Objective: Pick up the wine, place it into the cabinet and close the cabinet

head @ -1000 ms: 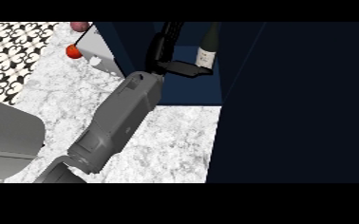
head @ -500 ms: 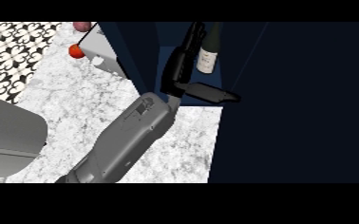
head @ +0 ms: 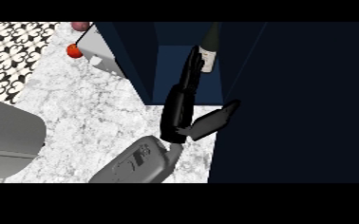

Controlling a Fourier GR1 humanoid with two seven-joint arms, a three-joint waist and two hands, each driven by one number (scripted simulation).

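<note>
One robot hand (head: 184, 105) in view, reaching into the open cabinet (head: 175, 71); which arm it belongs to isn't clear. Fingers run straight along the wine (head: 207, 52) bottle's side w/ thumb splayed off to the right, so it reads as open, touching the bottle but not wrapped on it. Bottle stands upright inside the cabinet, neck up. Glass: probably heavy, stiff, slick, breakable, so best held round the body, not the neck. Door not yet closed. Red fruit (head: 74, 51) sits far-left on table (head: 84, 104).

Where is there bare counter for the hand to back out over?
Bare marble lies left of the forearm, between the cabinet's open front and the grey object at the left edge. The cabinet bay is crowded by the wine bottle and right hand.
</note>
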